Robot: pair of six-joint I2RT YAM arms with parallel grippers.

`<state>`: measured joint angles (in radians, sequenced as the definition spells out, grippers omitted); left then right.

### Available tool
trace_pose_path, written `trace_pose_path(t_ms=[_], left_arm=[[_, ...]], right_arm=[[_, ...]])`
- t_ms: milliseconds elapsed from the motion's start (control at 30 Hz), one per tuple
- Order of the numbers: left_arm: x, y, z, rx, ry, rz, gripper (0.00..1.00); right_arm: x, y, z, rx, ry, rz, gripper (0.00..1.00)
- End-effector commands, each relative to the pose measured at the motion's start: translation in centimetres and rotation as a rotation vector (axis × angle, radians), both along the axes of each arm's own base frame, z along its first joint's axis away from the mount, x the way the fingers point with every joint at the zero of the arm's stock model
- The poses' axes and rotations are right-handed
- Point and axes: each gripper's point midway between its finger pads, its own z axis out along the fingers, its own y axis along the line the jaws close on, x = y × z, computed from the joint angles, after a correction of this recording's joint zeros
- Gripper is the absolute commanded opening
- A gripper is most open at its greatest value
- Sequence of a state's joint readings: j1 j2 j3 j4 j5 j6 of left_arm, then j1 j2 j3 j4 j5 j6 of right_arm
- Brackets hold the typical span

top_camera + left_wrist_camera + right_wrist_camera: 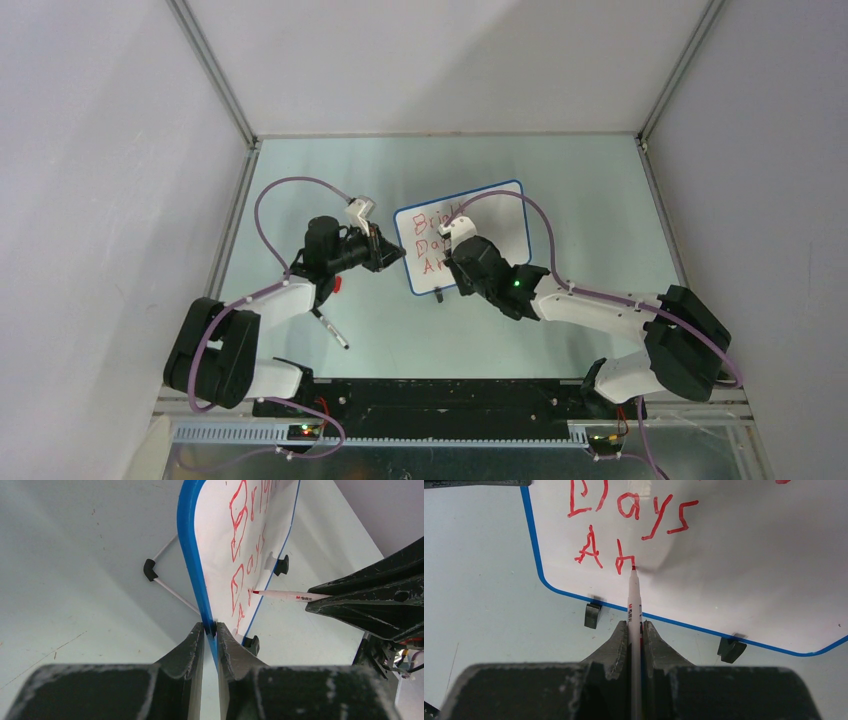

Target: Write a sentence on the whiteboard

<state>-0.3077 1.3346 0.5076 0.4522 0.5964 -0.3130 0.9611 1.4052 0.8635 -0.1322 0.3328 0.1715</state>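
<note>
The whiteboard (500, 215) stands tilted on its black clip feet (593, 615) mid-table. My left gripper (210, 628) is shut on the board's blue left rim (189, 540). My right gripper (635, 626) is shut on a white marker (633, 597), whose red tip touches the board (749, 555) at the end of the third line. The sentence (624, 530) in red reads "Days" above "Ah" in the right wrist view; "Bright" shows partly in the top view (432, 222). The marker also shows in the left wrist view (290, 595).
A thin pen-like object (331, 327) with a red cap beside it (337, 285) lies on the table near the left arm. A wire stand with a black corner piece (150, 570) props the board from behind. Enclosure walls ring the table.
</note>
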Motion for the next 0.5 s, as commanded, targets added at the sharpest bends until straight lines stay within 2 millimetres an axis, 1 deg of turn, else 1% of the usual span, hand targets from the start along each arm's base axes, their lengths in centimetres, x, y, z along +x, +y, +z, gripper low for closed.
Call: trace_pose_path(t_ms=[0, 333, 467], left_arm=[[0.75, -0.69, 3.02, -0.020, -0.101, -0.022, 0.18], [0.77, -0.70, 3.07, -0.020, -0.102, -0.023, 0.18], [0.79, -0.66, 3.06, -0.019, -0.102, -0.022, 0.18]], right_arm=[[-0.19, -0.54, 0.26, 0.001, -0.011, -0.021, 0.00], [-0.50, -0.60, -0.13, -0.011, -0.006, -0.016, 0.00], [-0.59, -0.46, 0.46, 0.007, -0.013, -0.010, 0.00]])
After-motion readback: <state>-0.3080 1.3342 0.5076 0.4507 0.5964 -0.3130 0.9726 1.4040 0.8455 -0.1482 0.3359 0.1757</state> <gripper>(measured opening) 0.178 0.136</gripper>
